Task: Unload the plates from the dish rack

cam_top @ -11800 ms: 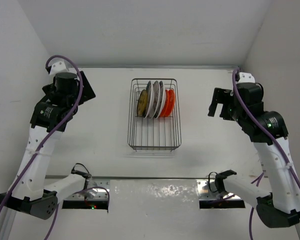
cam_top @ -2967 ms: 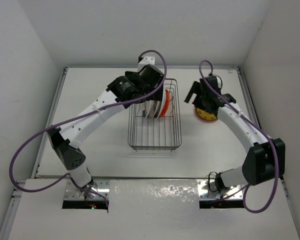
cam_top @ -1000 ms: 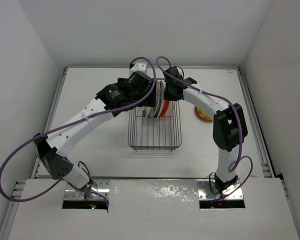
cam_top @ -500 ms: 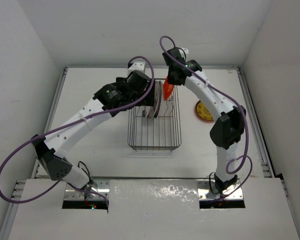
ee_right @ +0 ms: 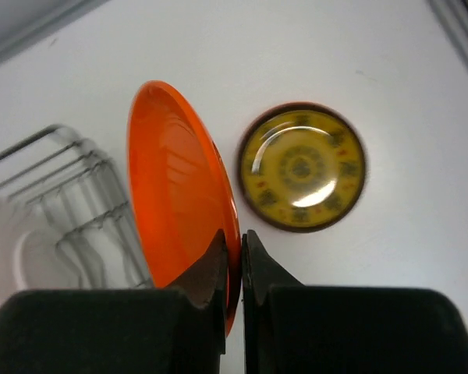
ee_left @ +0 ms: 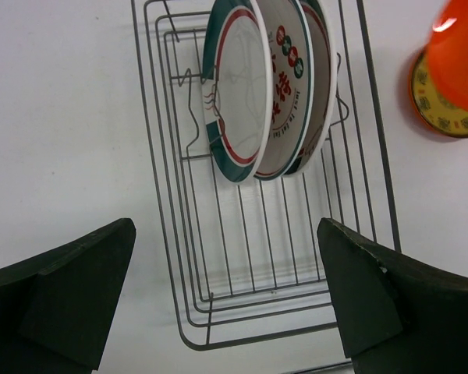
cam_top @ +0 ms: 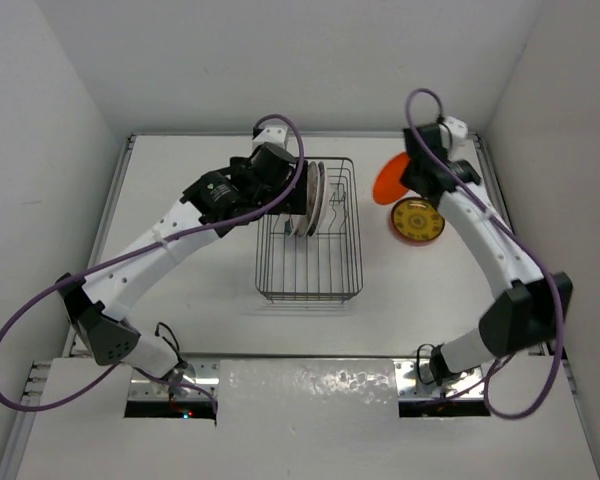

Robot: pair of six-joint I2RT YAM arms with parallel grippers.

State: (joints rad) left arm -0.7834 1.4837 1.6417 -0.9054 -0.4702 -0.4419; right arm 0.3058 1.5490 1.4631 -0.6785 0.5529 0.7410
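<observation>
over the table right of the rack: the right gripper (ee_right: 232, 243) holds the orange plate (ee_right: 179, 195) by its rim.
right jaws: pressed together on the thin rim, one finger on each face of the plate.
orange plate: on edge and tilted, outside the dish rack (cam_top: 310, 270), between the rack and the yellow plate (ee_right: 302, 166); in the top view it (cam_top: 388, 180) sits just beyond the yellow plate's far-left edge.
yellow plate: flat on the table (cam_top: 200, 270), face up, well right of the rack; dark rim, and a dark ornament in the middle too blurred to read.
left gripper: (ee_left: 222, 288) hangs over the rack, touching nothing.
left jaws: spread wide, the rack's near end showing between the two fingers.
plates in the rack: three white plates (ee_left: 238, 86) stand on edge, close together, in the tines at the far end; green and red bands on their rims.
writing: red marks like characters run down the face of the middle plate, too small to read.
dish rack: dark wire, with its near half bare.
</observation>
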